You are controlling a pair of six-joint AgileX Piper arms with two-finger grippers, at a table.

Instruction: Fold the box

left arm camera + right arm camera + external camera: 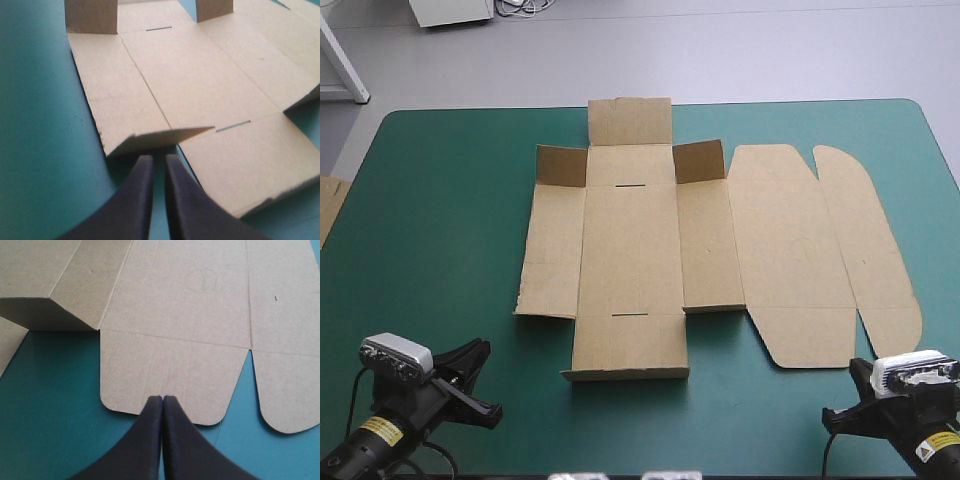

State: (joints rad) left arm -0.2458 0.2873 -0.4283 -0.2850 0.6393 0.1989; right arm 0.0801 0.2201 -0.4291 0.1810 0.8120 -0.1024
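Note:
The brown box (630,250) lies spread as a flat cut sheet in the middle of the teal-green table, its lid panels (820,250) stretching to the right. Two small corner flaps (562,166) stand upright at its far end. My left gripper (488,378) moves above the table near the front left corner, short of the box (200,75). Its fingers (158,158) are shut with only a thin gap and hold nothing; a slightly lifted flap (160,137) lies just ahead. My right gripper (830,420), at the front right, is shut and empty (162,398), its tip at the rounded lid flap (170,375).
An edge of more brown board (328,205) shows at the table's left edge. Bare teal-green cover (430,250) runs along the box's left side and in front of it. A white stand leg (345,60) is beyond the far left corner.

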